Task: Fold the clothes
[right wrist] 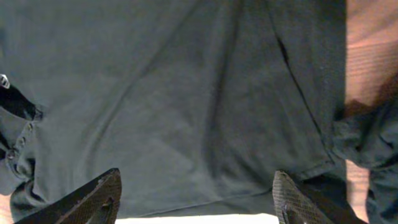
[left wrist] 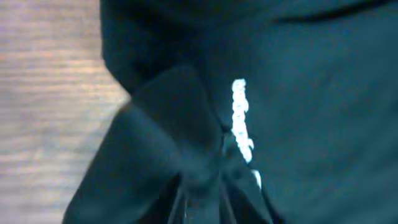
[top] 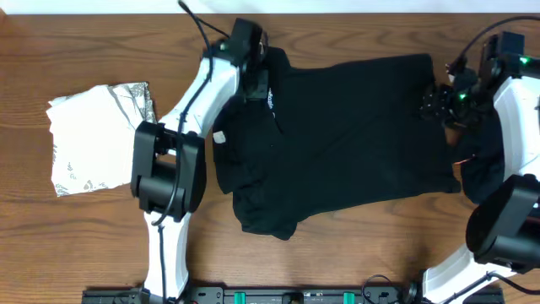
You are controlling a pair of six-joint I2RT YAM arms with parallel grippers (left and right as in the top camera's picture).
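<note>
Clothes in view number two: a white, grey-printed piece (top: 97,139) lies folded near the left edge of the surface (top: 84,253), well apart from the black shirt (top: 354,143), which is spread across the middle and reaches toward the right edge. The left claw (left wrist: 200,205) is clamped on a small gathered pinch of the black shirt near its collar, by the far edge, just beside a strip of white print (left wrist: 239,118). That pinch looks thin, so a quick pull could let the fabric slip out, or drag the whole shirt along instead of turning one side over. The shirt's near-left part lies rumpled, and a fold laid over it would likely trap the creases. At the right, the right claw (right wrist: 196,186) hangs with its jaws wide apart over the hem end, holding nothing. If it closes on several layers or misses the edge, the fold could come out skewed.
</note>
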